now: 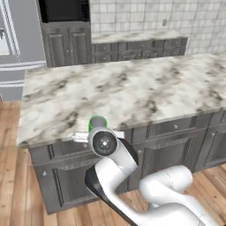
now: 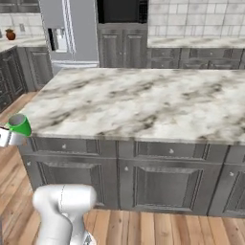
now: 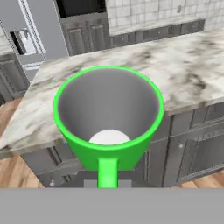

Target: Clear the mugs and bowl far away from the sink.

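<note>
1. Green mug [image 3: 109, 118]: clamped in the gripper [image 1: 98, 132] by its handle, mouth up, axis near upright.
2. Position: the mug hangs at the near left corner of the bench [image 1: 132, 88], just off its front edge, above the floor.
3. Governing relation: the bare bench top lies ahead of the mug and to its right; a set-down likely calls for forward travel over the edge.

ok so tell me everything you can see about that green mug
The green mug is a bright green cup that widens to an open mouth, with a grey inside, a pale round bottom and a green handle. It looks like smooth plastic, is empty and sits roughly upright. It is carried just off the near left corner of the marble island counter, gripped at the handle side by shut fingers.
</note>
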